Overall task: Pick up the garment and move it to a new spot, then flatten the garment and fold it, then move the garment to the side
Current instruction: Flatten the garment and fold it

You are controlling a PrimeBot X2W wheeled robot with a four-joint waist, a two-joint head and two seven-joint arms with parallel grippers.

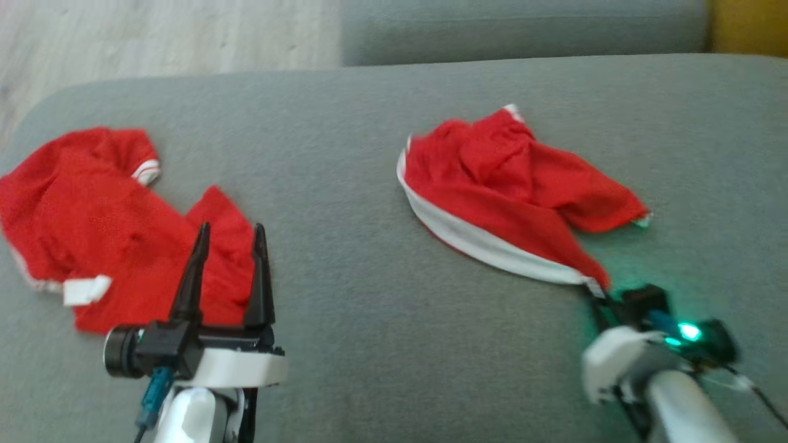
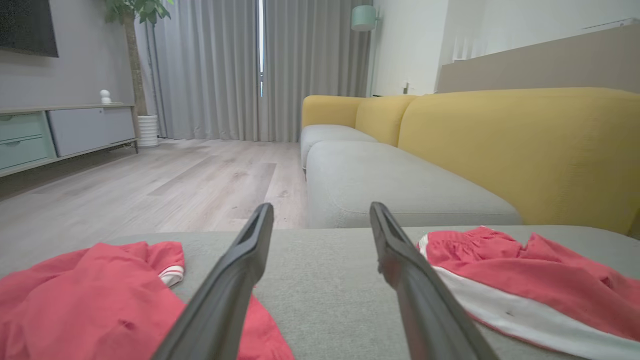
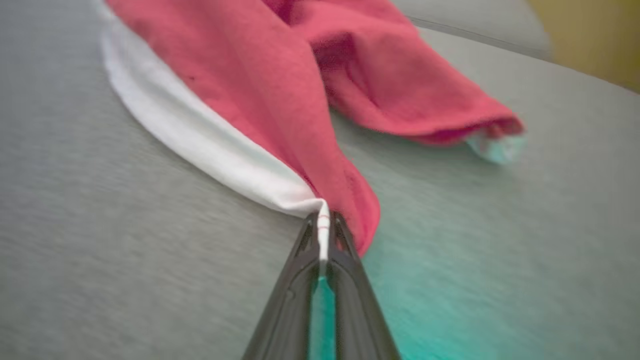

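My right gripper point(image 3: 324, 225) is pinching tight on the corner of the crumpled red fabric garment with a broad white band point(image 3: 260, 85). In the right wrist view the two dark fingers are pressing together, and a thin sliver of white hem with red stripes is standing up between them. The pinched corner is lying low on the grey upholstered cushion point(image 3: 100, 240), and the rest of the cloth is fanning out from it towards the top of the frame. A short red sleeve or leg is trailing off to the upper right.

In the head view that garment is sitting right of centre. Its white band is curving along the lower left edge, down to my right gripper in the lower right corner. A green light point(image 1: 689, 332) is glowing on my right wrist and is tinting the cushion beside the fingers.

My left gripper point(image 1: 231, 229) is standing wide open at the lower left of the head view, fingers pointing up the frame and gripping nothing. Its tips are showing in front of the lower right part of a second rumpled red garment with white trim point(image 1: 92, 215), which is lying at the left of the frame, well apart from the first. I cannot tell whether the fingers are touching that cloth.

In the left wrist view a yellow sofa back point(image 2: 525, 150) is rising at the right, and a pale wooden floor point(image 2: 175, 185) is stretching away at the left.
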